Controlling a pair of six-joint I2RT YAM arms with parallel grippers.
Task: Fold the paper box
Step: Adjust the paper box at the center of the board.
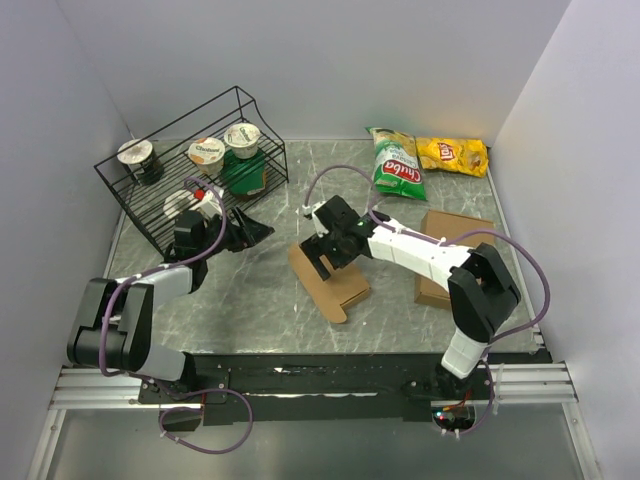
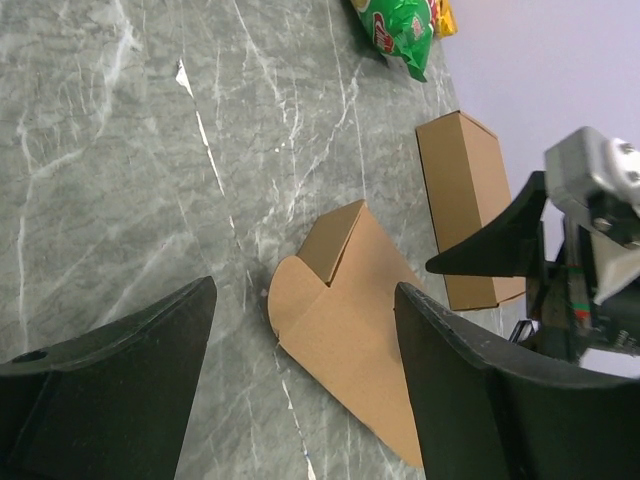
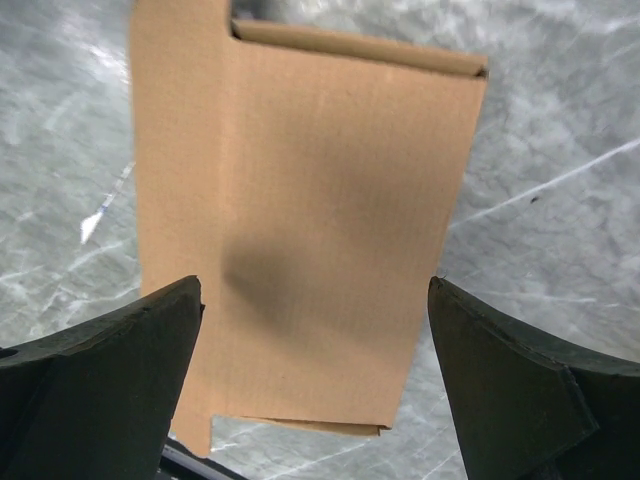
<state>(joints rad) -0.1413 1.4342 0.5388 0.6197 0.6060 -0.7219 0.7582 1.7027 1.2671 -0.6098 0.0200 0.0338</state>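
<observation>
Right now the paper box (image 1: 333, 283) lies in the middle of the grey marbled worktop (image 1: 250, 295), a little nearer the near edge than the far one. It is a brown box, mostly folded up. In the left wrist view a rounded flap sticks out at one end and beside it is the box's side wall.

The right tool (image 1: 322, 258) hovers directly over the box, and it's released. In its own wrist view the two black fingers (image 3: 110, 380) are spread wide, one over each long side of the cardboard, with the broad panel lying in plain sight between them. Nothing is gripped there.

On the other side, the left tool (image 1: 250, 232) sits off toward the left of the box, well apart from it and pointing across at it. Its jaws are parted too, and its camera shows only bare worktop and the box's flap end in the gap. It holds nothing.

Near the right edge lies a second brown box (image 1: 452, 258), closed up and neat-edged, just beyond the right arm's elbow. A black wire rack (image 1: 128, 195) fills the far left corner, carrying several lidded cups (image 1: 206, 152). Along the far edge, toward the right corner, a green snack bag (image 1: 397, 165) lies with a yellow one (image 1: 453, 155) beside it.
</observation>
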